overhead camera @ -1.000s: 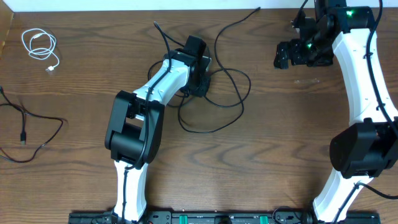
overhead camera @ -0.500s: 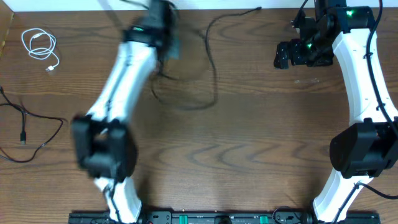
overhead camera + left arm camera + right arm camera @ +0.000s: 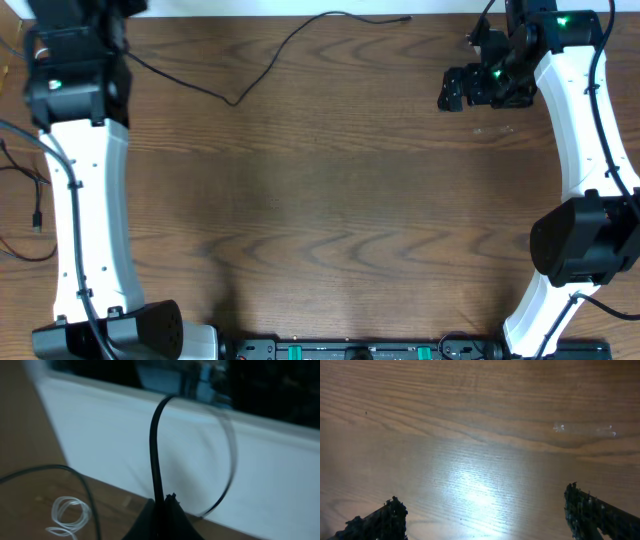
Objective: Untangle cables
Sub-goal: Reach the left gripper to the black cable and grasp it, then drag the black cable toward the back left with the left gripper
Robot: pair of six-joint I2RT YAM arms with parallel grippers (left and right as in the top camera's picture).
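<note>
Left end effector [image 3: 164, 502] clamped on long black cable [image 3: 153, 455] above white cable [image 3: 67, 512], likely stretching it clear; right end effector [image 3: 487, 517] spread wide, empty.

Overhead straight down on whole table [image 3: 330, 200], left wrist facing the white wall [image 3: 110, 450], right wrist close above that table

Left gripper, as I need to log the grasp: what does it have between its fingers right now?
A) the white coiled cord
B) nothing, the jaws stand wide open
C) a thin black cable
C: in the left wrist view the left gripper has its jaws shut on a thin black cable that rises from between them, while the white coiled cord lies apart from it.
</note>
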